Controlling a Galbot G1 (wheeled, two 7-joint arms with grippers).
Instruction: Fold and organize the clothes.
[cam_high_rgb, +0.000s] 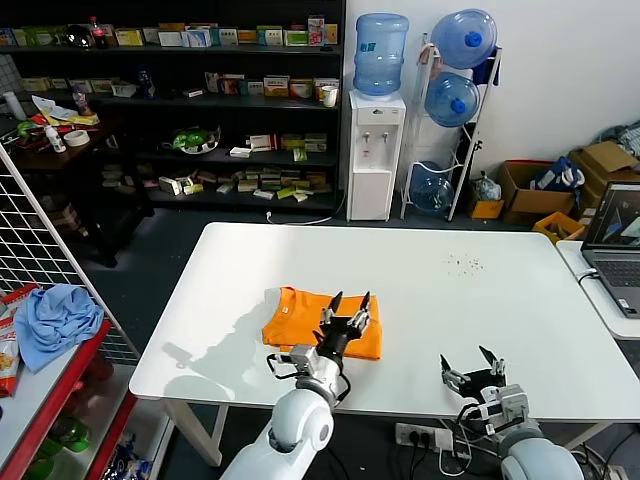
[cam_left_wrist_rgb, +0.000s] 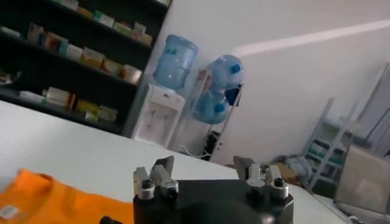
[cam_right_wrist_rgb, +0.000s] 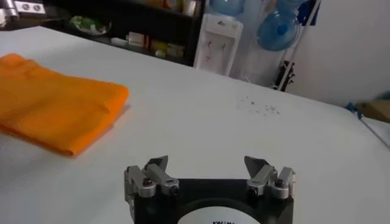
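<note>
The orange T-shirt (cam_high_rgb: 310, 320) lies folded into a flat rectangle on the white table (cam_high_rgb: 440, 290), near its front edge. My left gripper (cam_high_rgb: 351, 303) is open and empty, raised just above the shirt's near right part. In the left wrist view the shirt (cam_left_wrist_rgb: 42, 198) shows beside the open left gripper (cam_left_wrist_rgb: 204, 164). My right gripper (cam_high_rgb: 468, 362) is open and empty near the table's front edge, well right of the shirt. In the right wrist view the folded shirt (cam_right_wrist_rgb: 55, 109) lies apart from the open right gripper (cam_right_wrist_rgb: 206, 161).
A light blue cloth (cam_high_rgb: 52, 318) lies on the red shelf at the left in front of a wire grid. A laptop (cam_high_rgb: 617, 245) stands on a side table at the right. Small dark specks (cam_high_rgb: 465, 263) dot the table's far right. A water dispenser (cam_high_rgb: 375, 150) and shelves stand behind.
</note>
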